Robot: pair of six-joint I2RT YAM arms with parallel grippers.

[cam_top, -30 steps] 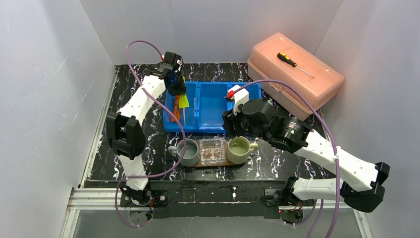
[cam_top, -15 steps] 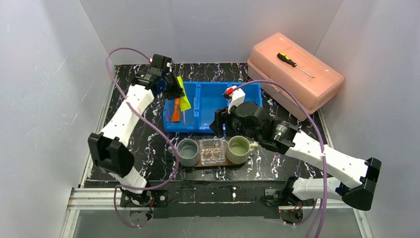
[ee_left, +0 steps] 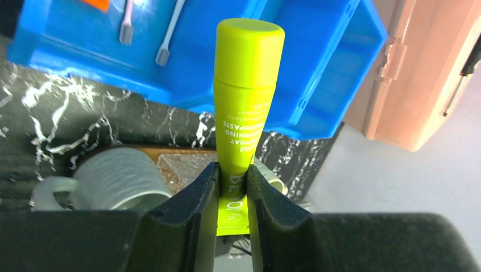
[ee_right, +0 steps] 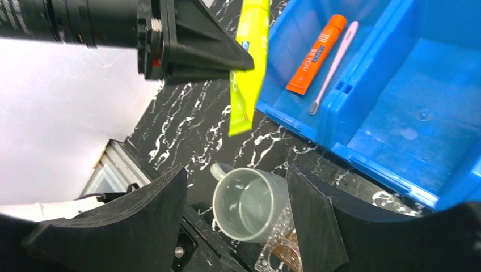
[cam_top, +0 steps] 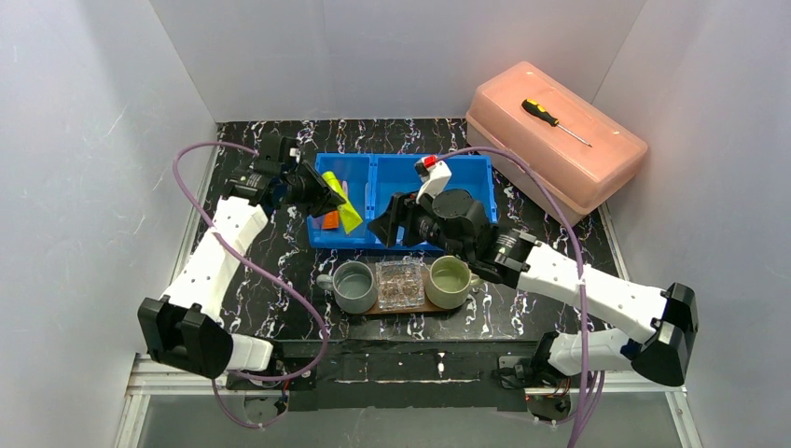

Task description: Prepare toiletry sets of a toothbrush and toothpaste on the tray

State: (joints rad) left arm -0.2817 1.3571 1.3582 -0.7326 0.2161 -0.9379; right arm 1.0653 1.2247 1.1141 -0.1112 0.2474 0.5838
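My left gripper (ee_left: 232,181) is shut on the flat end of the green tube (ee_left: 247,96), which hangs in the air over the left front corner of the blue bin (cam_top: 401,201). The orange tube (ee_right: 316,54) and a thin toothbrush (ee_right: 332,65) lie in the bin's left compartment; another toothbrush (ee_left: 170,34) shows in the left wrist view. The grey mug (cam_top: 354,285) and pale green mug (cam_top: 450,280) stand on the brown tray (cam_top: 401,310). My right gripper (ee_right: 235,173) hangs open and empty above the bin's front edge.
A small clear plastic holder (cam_top: 399,283) sits between the two mugs. A pink toolbox (cam_top: 555,135) with a screwdriver (cam_top: 555,121) on its lid stands at the back right. White walls close in the black marbled table on three sides.
My left arm has drawn the green tube up out of the bin and swung it nearer. My right gripper has moved left along the bin's front and opened wider.
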